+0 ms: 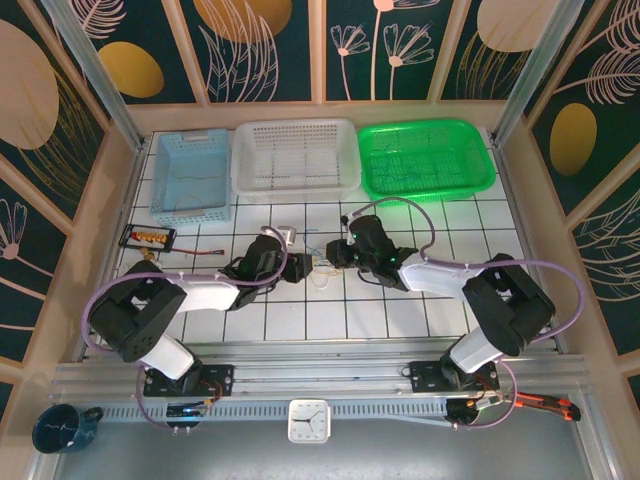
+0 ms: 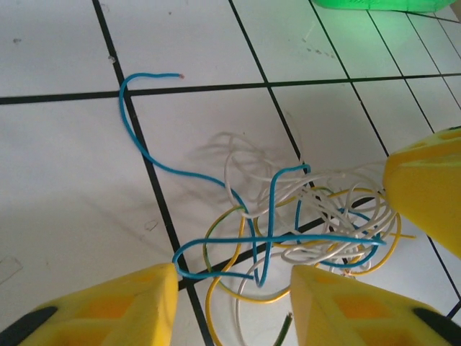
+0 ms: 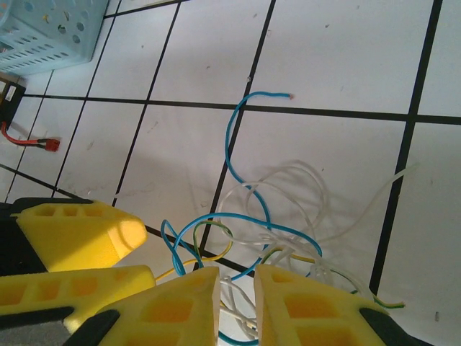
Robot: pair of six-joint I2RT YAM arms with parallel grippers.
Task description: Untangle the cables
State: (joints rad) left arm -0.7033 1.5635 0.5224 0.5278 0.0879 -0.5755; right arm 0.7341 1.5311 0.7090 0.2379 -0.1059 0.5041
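Bare tiles lie open toward the near edge of the surface (image 1: 300, 322); a white basket (image 1: 295, 160) sits at its far edge. Mid-surface, the cables (image 1: 320, 268) form a loose blue, yellow and whitish knot. The left pincer (image 2: 234, 277) gapes astride them. The right pincer (image 3: 238, 277) is narrow around strands, and I cannot tell whether it grips them.

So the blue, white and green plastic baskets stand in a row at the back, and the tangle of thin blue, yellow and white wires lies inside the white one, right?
Not inside it. The top external view shows the tangle of thin wires on the white tiled table, in front of the white plastic basket. The rest is right.
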